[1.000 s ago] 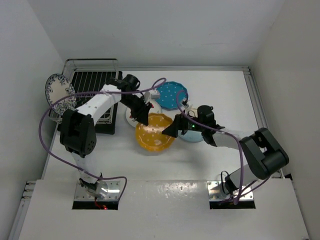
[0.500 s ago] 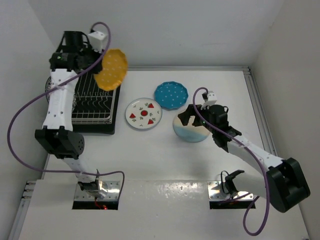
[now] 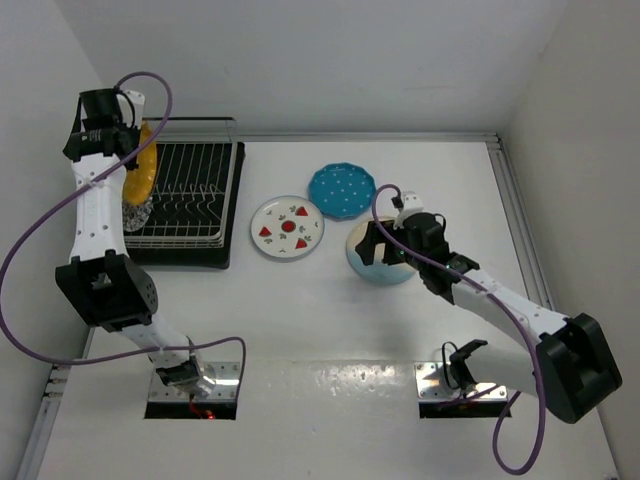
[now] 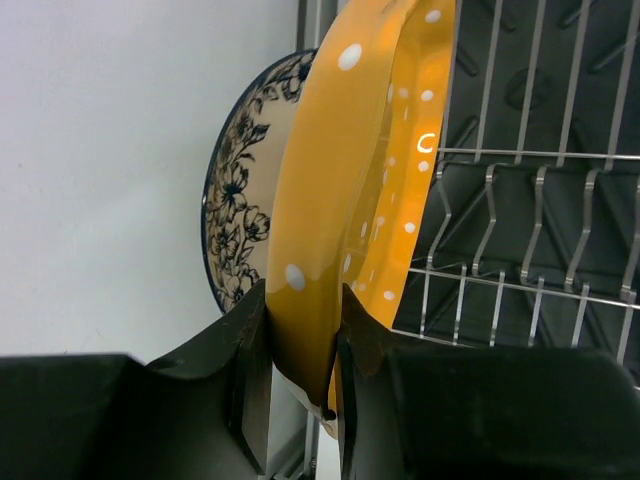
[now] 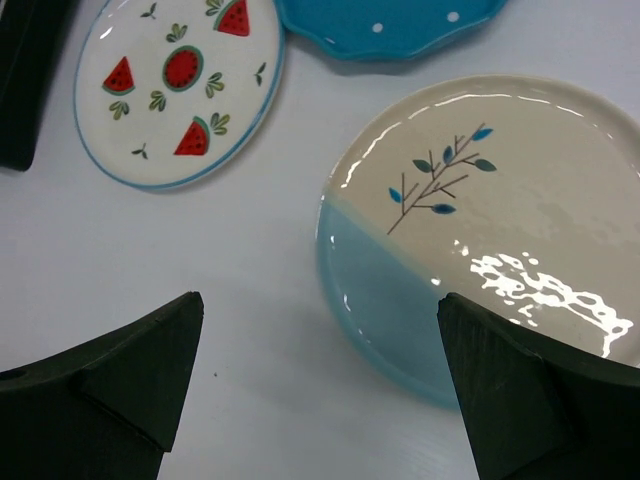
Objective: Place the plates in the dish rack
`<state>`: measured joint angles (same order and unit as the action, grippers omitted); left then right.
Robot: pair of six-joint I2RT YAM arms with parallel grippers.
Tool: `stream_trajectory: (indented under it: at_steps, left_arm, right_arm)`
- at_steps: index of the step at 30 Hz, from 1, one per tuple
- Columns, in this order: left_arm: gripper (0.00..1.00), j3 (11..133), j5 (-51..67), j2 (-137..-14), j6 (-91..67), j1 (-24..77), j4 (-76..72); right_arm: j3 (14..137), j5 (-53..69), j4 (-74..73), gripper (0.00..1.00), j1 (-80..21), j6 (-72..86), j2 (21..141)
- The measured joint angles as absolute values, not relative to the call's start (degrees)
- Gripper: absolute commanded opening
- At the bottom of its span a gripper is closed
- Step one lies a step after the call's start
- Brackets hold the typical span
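Observation:
My left gripper (image 4: 305,340) is shut on the rim of the yellow dotted plate (image 4: 340,200), holding it on edge over the left end of the dish rack (image 3: 190,190). The blue floral plate (image 4: 245,210) stands upright in the rack just beyond it, against the wall side. The right gripper (image 5: 318,310) stands open and holds nothing, just over the left rim of the cream-and-light-blue sprig plate (image 5: 500,200), which lies flat. The watermelon plate (image 3: 287,227) and the teal dotted plate (image 3: 342,189) lie flat on the table to its left and behind it.
A black tray (image 3: 215,255) sits under the rack. The left wall (image 4: 100,150) is close beside the rack and the left arm. A raised rail (image 3: 510,190) runs along the table's right edge. Purple cables loop from both arms.
The left arm has swung the yellow plate from above the rack's right side to its left end, beside the floral plate. The right gripper is still open wide near the sprig plate.

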<state>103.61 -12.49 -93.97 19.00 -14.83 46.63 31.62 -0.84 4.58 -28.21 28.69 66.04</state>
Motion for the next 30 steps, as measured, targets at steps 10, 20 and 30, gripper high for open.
stream_trajectory:
  at_steps: [10,20,30]
  left_arm:
    - [0.00,98.3,-12.1,-94.0,21.3,-19.4,39.1]
    - [0.00,94.2,-5.2,-94.0,20.4,-22.3,36.5]
    - [0.24,88.1,-3.4,-93.9,18.7,-23.4,35.0]
  right_arm:
    - [33.4,-0.9,4.0,1.00,-30.4,27.4,66.4]
    - [33.4,-1.5,3.7,1.00,-30.6,26.7,66.0]
    - [33.4,-1.5,2.8,1.00,-30.6,26.6,65.8]
